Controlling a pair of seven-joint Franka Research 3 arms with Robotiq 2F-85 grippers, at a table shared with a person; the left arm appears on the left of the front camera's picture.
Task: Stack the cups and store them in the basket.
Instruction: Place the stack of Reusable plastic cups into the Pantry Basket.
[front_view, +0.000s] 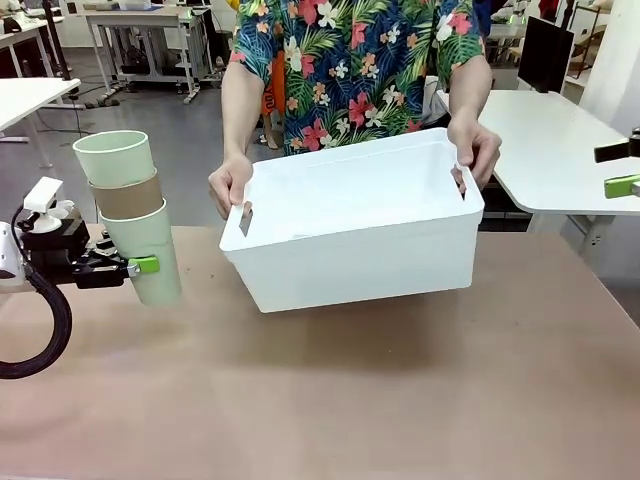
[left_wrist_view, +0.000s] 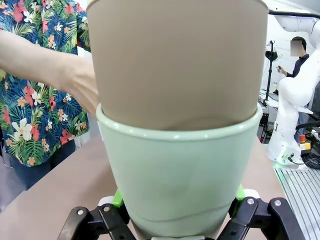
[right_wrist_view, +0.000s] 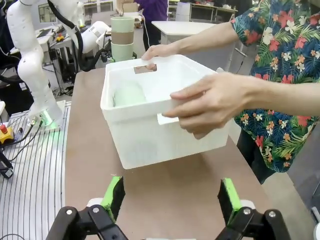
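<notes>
A stack of three cups (front_view: 133, 212), mint green with a brown one in the middle, hangs above the table's left side. My left gripper (front_view: 140, 266) is shut on the bottom mint cup (left_wrist_view: 177, 175), with the brown cup (left_wrist_view: 177, 60) nested above it. The white basket (front_view: 355, 225) is held tilted just off the table's middle by a person's two hands (front_view: 230, 185) at its handles. Seen from the right wrist, the basket (right_wrist_view: 165, 127) holds a pale green cup (right_wrist_view: 129, 94) inside. My right gripper (right_wrist_view: 171, 197) is open and empty, well short of the basket; its fingers (front_view: 622, 185) show at the right edge.
The brown table (front_view: 400, 390) has free room in front of the basket and to its right. A white table (front_view: 560, 150) stands behind on the right. The person stands at the far edge behind the basket.
</notes>
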